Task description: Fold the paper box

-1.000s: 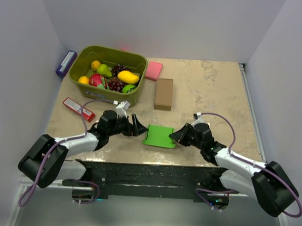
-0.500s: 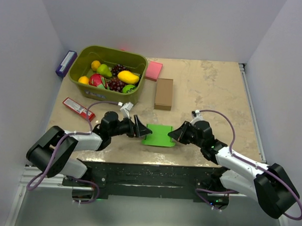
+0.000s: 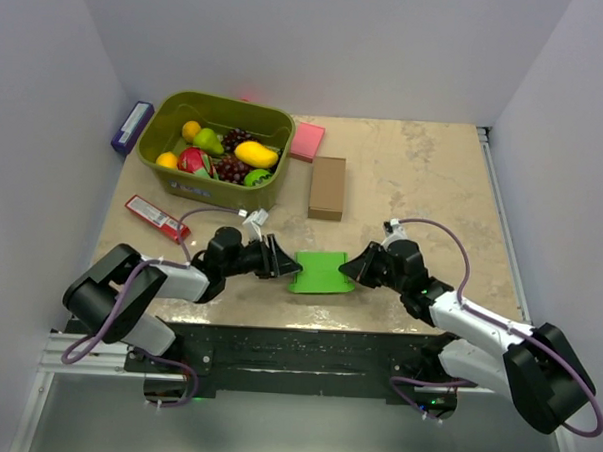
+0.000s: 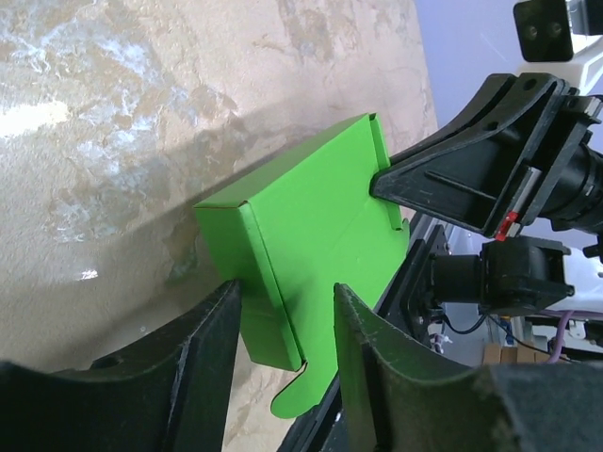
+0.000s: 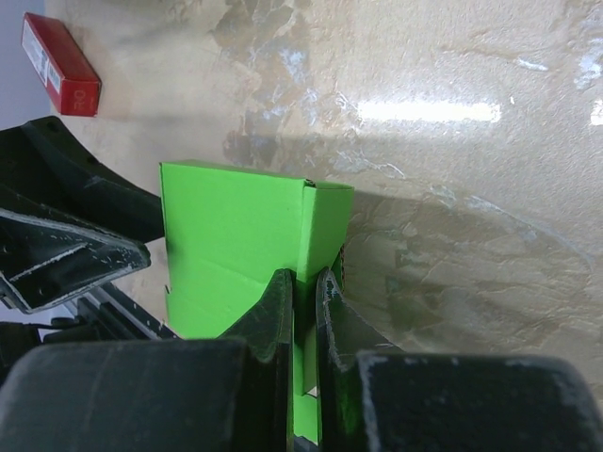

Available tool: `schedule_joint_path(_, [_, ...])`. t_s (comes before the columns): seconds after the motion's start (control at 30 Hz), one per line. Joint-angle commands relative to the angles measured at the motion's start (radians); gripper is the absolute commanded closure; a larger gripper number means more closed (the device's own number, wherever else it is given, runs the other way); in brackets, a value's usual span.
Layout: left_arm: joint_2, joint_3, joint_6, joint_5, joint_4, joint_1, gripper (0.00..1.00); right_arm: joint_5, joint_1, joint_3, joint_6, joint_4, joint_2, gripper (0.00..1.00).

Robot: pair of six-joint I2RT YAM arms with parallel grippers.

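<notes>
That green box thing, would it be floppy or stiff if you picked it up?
Probably light and bendy: the paper box is thin card with creases and loose tabs. It may flex where the right hand pinches its edge. Pushed, it would likely slide on the glossy table.

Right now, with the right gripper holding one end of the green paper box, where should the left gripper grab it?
Grip the folded side wall at the paper box's left end, coming in level from the left. The open left gripper frames that wall, and the right gripper pinches the opposite end, so closing there should probably steady it.
</notes>
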Motion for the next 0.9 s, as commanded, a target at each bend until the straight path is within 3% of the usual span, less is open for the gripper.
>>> schedule_joint_path(0.0, [-0.015,0.018,-0.019,0.053,0.102,-0.045,0.43,-0.033,0.014,0.047,0.003,0.006,-0.009,1.00])
schedule_joint_path(0.1, [-0.046,0.008,-0.001,0.011,0.047,-0.030,0.30,-0.013,0.014,0.046,0.000,-0.034,-0.044,1.00])
schedule_joint_path(0.3, [-0.126,0.010,0.053,-0.072,-0.102,-0.016,0.17,0.006,0.016,0.050,-0.017,-0.091,-0.088,1.00])
schedule_joint_path(0.5, [-0.081,0.018,0.061,-0.044,-0.100,-0.016,0.16,-0.005,0.014,0.049,-0.006,-0.094,-0.118,1.00])
schedule_joint_path(0.7, [-0.017,0.007,-0.012,0.034,0.056,-0.031,0.16,-0.011,0.014,0.049,0.000,-0.085,-0.133,1.00])
schedule_joint_path(0.83, [0.023,0.038,-0.035,0.042,0.134,-0.074,0.19,-0.017,0.014,0.046,0.000,-0.066,-0.116,1.00])
schedule_joint_path(0.87, [0.032,0.036,-0.053,0.051,0.169,-0.085,0.25,-0.019,0.016,0.041,0.000,-0.060,-0.112,1.00])
